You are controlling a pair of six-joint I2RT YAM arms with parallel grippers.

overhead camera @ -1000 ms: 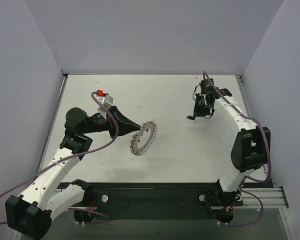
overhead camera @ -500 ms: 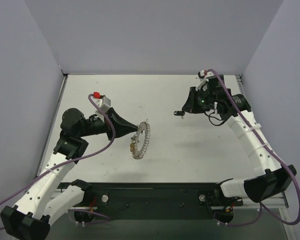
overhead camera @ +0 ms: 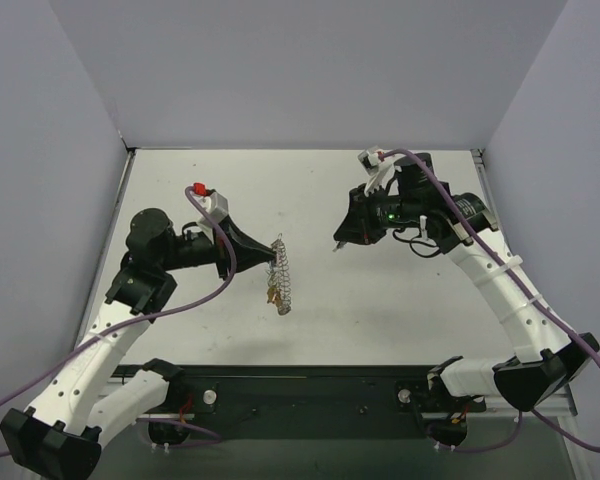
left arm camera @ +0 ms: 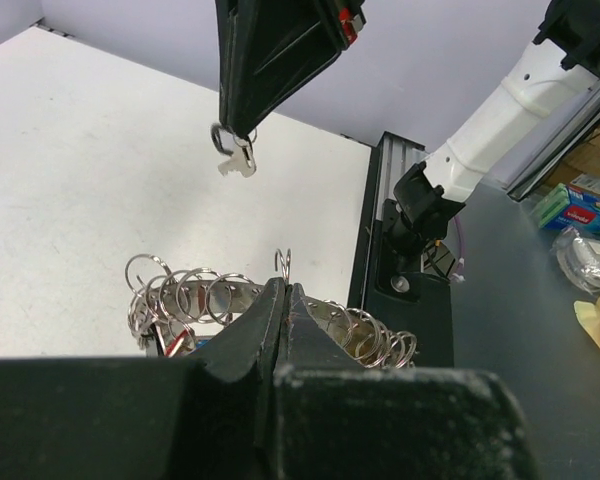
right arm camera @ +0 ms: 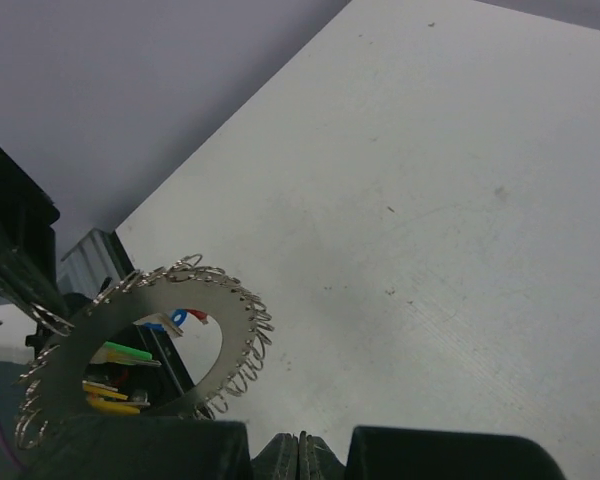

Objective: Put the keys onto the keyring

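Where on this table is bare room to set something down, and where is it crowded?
Bare: the far strip of the table along the back wall, and the near part between the keyring and the black rail. Crowded: the centre, where the left hand holding the keyring faces the right hand holding a key.

The flat silvery metal keyring (right arm camera: pixel 155 295) gleamed smooth; the white bench (right arm camera: pixel 430 200) looked matt, faintly scuffed.
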